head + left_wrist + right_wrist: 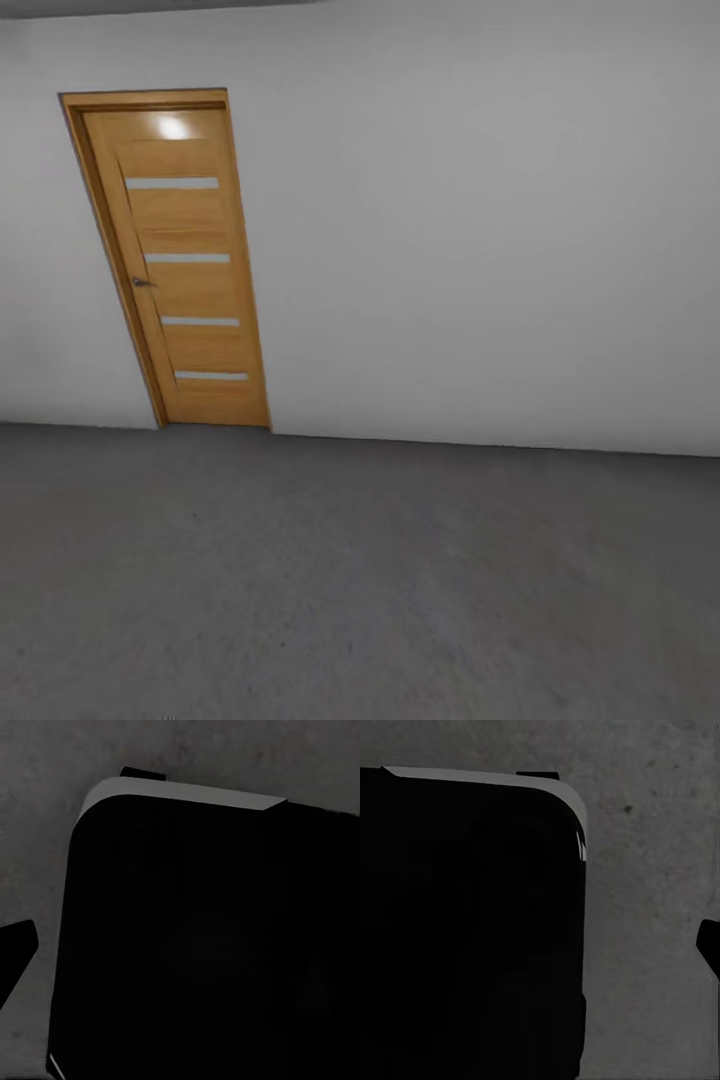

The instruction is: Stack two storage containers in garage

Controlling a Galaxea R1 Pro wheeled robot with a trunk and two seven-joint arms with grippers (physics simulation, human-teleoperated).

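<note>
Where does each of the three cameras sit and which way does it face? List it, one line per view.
Head view: on the robot's head, facing forward and down at a white wall, a wooden door and the grey concrete floor.
Left wrist view: near the left gripper, looking down past a large black body part at the floor.
Right wrist view: near the right gripper, looking down past a matching black body part at the floor.
Shared: all three views show the same grey concrete floor.

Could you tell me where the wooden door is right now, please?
In the head view, the wooden door stands shut at the upper left, set in the plain white wall, its foot meeting the grey concrete floor.
</note>
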